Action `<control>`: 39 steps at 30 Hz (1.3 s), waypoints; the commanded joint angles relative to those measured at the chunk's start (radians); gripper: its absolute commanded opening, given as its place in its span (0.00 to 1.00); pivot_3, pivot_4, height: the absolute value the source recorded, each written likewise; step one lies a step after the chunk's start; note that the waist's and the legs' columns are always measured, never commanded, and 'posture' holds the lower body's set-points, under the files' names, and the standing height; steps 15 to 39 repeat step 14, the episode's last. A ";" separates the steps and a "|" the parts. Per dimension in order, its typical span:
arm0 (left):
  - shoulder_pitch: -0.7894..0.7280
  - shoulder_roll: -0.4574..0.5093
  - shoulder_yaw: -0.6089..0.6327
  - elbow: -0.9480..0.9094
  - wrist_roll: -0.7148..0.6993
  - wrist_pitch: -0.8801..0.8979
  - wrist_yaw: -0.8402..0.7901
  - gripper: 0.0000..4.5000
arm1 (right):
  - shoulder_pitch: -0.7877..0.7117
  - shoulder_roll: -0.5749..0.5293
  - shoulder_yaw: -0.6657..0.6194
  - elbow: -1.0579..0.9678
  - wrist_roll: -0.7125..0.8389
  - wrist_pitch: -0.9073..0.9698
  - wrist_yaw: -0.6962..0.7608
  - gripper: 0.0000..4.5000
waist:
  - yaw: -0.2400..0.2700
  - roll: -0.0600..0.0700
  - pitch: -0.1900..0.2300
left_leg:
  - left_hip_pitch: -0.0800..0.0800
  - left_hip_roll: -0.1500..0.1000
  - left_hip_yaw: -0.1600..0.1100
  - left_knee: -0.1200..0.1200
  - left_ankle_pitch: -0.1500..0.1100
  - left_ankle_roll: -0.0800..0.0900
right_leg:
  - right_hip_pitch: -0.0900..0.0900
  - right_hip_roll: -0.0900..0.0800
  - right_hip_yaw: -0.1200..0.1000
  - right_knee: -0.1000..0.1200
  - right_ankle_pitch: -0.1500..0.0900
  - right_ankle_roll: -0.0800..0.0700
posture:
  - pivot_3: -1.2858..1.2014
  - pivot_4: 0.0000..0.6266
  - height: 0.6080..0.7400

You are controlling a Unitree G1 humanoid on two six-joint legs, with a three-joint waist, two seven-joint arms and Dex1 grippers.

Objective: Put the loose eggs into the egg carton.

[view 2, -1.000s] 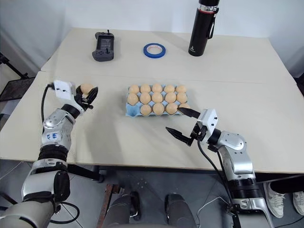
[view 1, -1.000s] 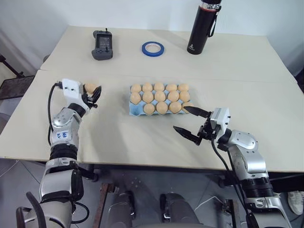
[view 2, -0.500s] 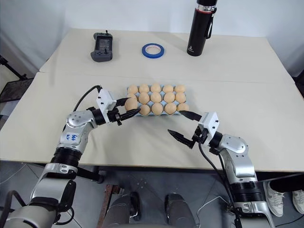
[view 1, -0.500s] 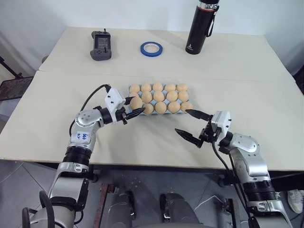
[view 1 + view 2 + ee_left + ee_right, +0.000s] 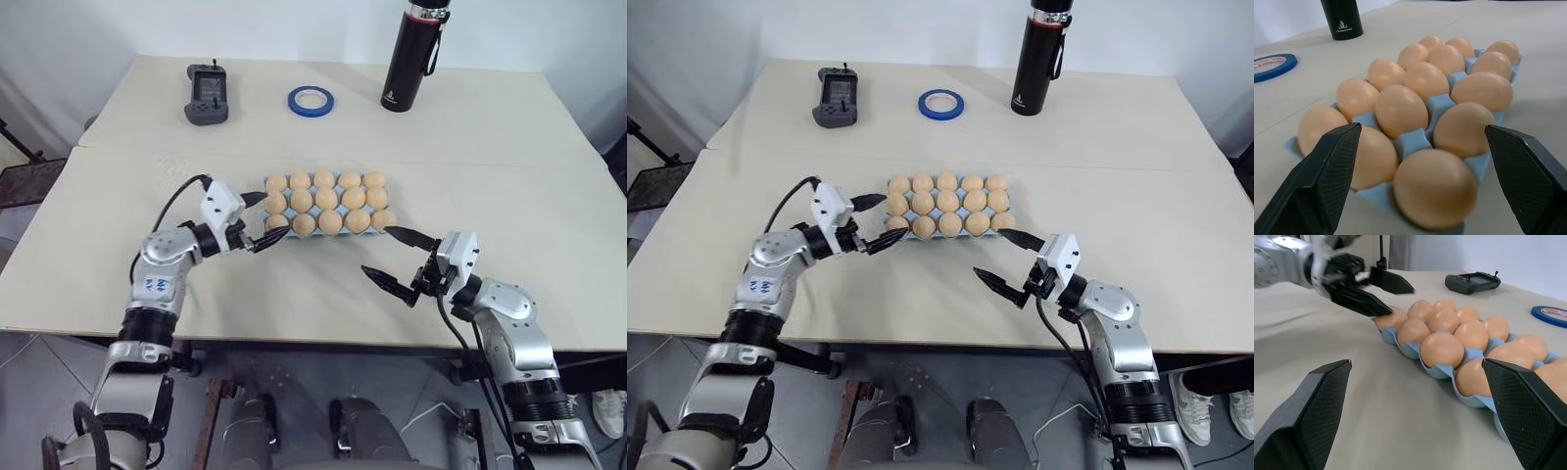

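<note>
Gleaming smooth tan oval eggs (image 5: 1400, 110), ridged blue moulded carton (image 5: 1442, 105), both textured black end effectors (image 5: 260, 217) (image 5: 397, 259) spread wide, empty

Tan-orange eggs (image 5: 324, 199) in a light blue egg carton (image 5: 1442, 105), my black cross-hatched fingers (image 5: 1333, 169), a blue tape roll (image 5: 313, 98), a black flask (image 5: 408, 56), a dark grey controller (image 5: 204, 94), a beige table (image 5: 490, 137)

Tan eggs (image 5: 324, 201) filling blue carton (image 5: 270, 233)
</note>
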 commanded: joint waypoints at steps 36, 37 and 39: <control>0.470 0.154 0.239 -0.446 -0.125 0.044 0.020 0.96 | -0.026 -0.083 -0.061 0.148 0.011 -0.099 0.119 1.00 | 0.003 0.000 0.000 | 0.000 -0.001 -0.002 -0.002 -0.005 0.002 | 0.003 -0.007 -0.002 -0.003 0.000 -0.002 | 0.52 0.24 1.00; 0.470 0.154 0.239 -0.446 -0.125 0.044 0.020 0.96 | -0.026 -0.083 -0.061 0.148 0.011 -0.099 0.119 1.00 | 0.003 0.000 0.000 | 0.000 -0.001 -0.002 -0.002 -0.005 0.002 | 0.003 -0.007 -0.002 -0.003 0.000 -0.002 | 0.52 0.24 1.00; 0.470 0.154 0.239 -0.446 -0.125 0.044 0.020 0.96 | -0.026 -0.083 -0.061 0.148 0.011 -0.099 0.119 1.00 | 0.003 0.000 0.000 | 0.000 -0.001 -0.002 -0.002 -0.005 0.002 | 0.003 -0.007 -0.002 -0.003 0.000 -0.002 | 0.52 0.24 1.00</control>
